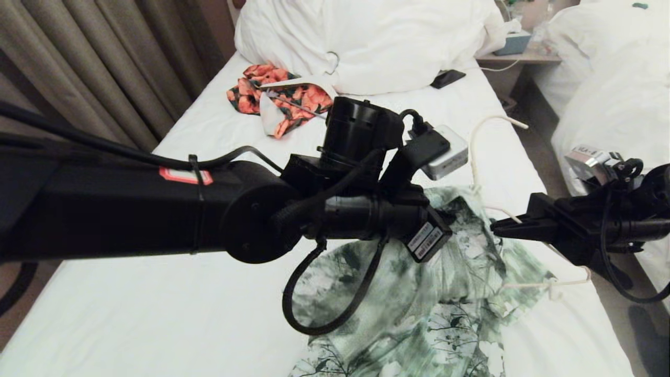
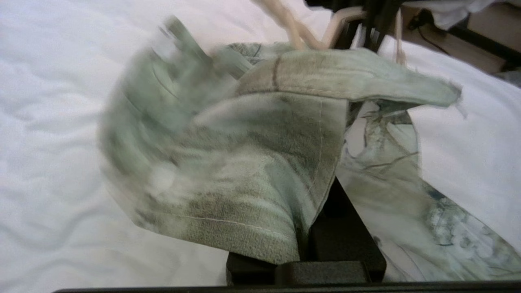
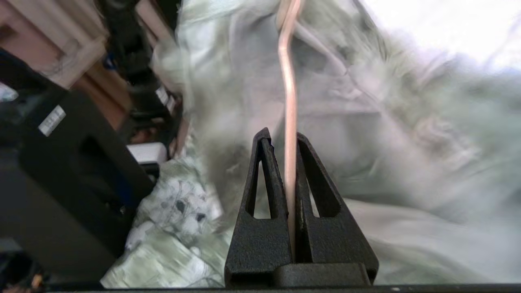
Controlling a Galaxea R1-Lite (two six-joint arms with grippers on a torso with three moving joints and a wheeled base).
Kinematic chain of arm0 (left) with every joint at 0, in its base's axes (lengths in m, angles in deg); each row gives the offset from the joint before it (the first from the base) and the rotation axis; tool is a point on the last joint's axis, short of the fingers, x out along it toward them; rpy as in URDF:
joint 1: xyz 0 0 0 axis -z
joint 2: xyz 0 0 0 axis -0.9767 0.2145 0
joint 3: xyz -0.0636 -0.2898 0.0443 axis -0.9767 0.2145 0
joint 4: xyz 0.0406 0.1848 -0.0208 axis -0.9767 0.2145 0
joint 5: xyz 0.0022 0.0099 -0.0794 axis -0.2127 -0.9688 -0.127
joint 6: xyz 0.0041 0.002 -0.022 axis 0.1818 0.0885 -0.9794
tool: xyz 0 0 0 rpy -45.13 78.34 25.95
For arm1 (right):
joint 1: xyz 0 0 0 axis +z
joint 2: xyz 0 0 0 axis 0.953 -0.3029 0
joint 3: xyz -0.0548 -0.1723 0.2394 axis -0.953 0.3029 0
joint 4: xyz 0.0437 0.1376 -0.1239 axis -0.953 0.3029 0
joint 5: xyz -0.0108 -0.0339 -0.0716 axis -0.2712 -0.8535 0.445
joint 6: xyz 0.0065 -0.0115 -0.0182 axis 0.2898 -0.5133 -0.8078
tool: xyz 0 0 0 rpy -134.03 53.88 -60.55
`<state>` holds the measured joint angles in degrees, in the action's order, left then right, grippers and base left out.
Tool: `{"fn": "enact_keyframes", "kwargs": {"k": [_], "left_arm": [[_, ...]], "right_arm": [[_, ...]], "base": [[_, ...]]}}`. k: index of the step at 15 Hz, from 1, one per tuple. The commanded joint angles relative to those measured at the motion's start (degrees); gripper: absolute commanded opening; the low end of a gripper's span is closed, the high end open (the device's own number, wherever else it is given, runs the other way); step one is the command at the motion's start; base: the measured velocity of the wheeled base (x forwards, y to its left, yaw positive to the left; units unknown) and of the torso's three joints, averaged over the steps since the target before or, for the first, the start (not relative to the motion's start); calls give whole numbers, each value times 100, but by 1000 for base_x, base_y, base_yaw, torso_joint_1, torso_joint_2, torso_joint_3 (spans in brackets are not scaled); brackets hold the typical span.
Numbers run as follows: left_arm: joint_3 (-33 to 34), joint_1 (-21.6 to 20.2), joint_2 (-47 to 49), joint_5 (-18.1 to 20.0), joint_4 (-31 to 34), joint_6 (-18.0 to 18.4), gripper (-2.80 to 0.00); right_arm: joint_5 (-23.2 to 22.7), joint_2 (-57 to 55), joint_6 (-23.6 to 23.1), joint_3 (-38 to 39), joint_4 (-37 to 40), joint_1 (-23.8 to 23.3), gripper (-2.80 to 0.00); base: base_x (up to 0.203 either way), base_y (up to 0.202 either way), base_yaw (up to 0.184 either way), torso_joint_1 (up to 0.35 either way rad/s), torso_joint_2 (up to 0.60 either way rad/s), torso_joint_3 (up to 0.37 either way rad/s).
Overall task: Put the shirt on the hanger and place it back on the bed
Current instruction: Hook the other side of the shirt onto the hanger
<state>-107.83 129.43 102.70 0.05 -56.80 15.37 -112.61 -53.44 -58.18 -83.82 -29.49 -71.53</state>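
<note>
Shirt and hanger near right on the bed, both tools at them.
Shirt (image 1: 419, 309) lies on the bed (image 1: 157, 314), near edge, right of centre. Hanger (image 1: 484, 152) just right of it, one end under the cloth. Right tool (image 1: 502, 226) comes in from the right, clamped on the hanger wire. Left tool (image 2: 309, 228) reaches across from the left, pinching shirt fabric. Floral garment (image 1: 280, 97) far left, by the pillows (image 1: 377, 42). Phone (image 1: 447, 78) right of it. Second bed (image 1: 612, 94) to the right.

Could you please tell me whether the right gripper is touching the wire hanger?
Touching. The right wrist view shows the right gripper with both fingers pressed against the cream wire hanger running between them.
</note>
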Motion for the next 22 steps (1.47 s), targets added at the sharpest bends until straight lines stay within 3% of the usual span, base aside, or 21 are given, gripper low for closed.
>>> {"fn": "enact_keyframes", "kwargs": {"k": [1, 3, 10, 14, 18, 19, 22], "left_arm": [[-28, 45, -21, -12, 176, -2, -280], [-60, 92, -105, -12, 516, 29, -280], [-24, 84, -238, 14, 496, 12, -280], [-6, 101, -317, 23, 496, -5, -280], [-6, 92, -332, 23, 496, -5, -280], [3, 92, -335, 23, 496, -5, -280], [6, 90, -340, 23, 496, -9, -280]], "right_arm": [[-62, -14, -34, 0, 18, 10, -280], [-62, -20, -34, -1, 15, 9, -280], [-62, 142, -33, -8, 83, -108, -280], [-62, 394, -9, -17, 844, -231, -280], [-62, 312, 13, -125, 1071, -244, -280], [-62, 305, 16, -130, 1056, -251, 0], [-62, 360, 114, -324, 1449, -269, 0]], "base": [[0, 0, 0, 0, 0, 0], [0, 0, 0, 0, 0, 0], [0, 0, 0, 0, 0, 0], [0, 0, 0, 0, 0, 0], [0, 0, 0, 0, 0, 0], [0, 0, 0, 0, 0, 0], [0, 0, 0, 0, 0, 0]]}}
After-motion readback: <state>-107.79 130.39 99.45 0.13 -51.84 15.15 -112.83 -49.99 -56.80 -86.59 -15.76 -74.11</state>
